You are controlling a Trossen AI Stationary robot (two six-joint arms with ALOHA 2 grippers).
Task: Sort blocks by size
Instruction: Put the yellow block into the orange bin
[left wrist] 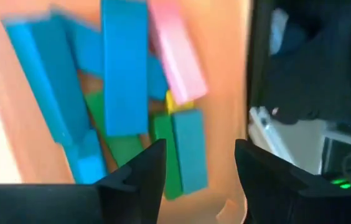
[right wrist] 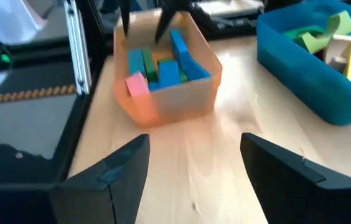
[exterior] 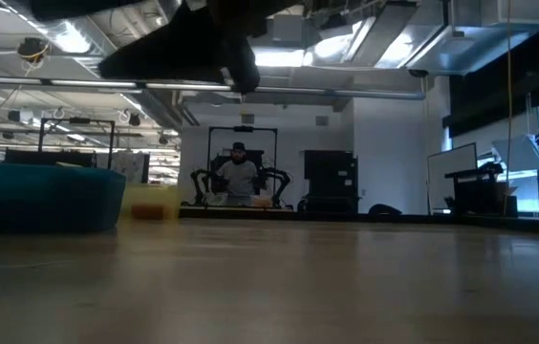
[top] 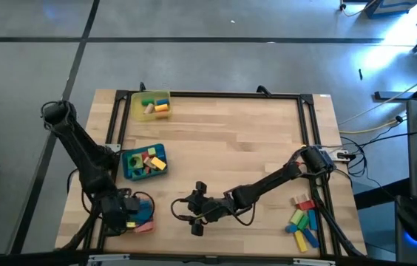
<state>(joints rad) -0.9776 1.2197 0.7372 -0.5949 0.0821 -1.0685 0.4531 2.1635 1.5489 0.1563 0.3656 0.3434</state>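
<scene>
Pale wooden boards make up our table (top: 223, 133), which sits on a grey concrete floor; in the low view we see a workshop beyond its far edge, with a person seated at a distant desk.

We have three trays down the left of the high view: a yellow tray (top: 151, 106) at upper left, a blue tray (top: 143, 162) below it, and an orange tray (top: 142, 210) at lower left. Each holds blocks, which we judge is the sorting by size under way. At the lower right of that view a loose cluster of blocks (top: 302, 222) lies on the bare wood, touching one another, and we take these as not yet sorted.

Our left gripper (left wrist: 194, 171) hangs directly over the orange tray with its fingers parted and nothing between them, a pose we read as a release above the tray. Our right gripper (right wrist: 191, 171) is low over the wood at bottom centre of the high view, facing the orange tray, jaws apart and empty; it is moving.

Inside the orange tray we see long blue blocks (left wrist: 122, 62) piled at angles, a pink block (left wrist: 175, 50) leaning against them, and green blocks (left wrist: 163, 146) beneath. Those in the blue tray look shorter and mixed in colour: yellow, green, red.
</scene>
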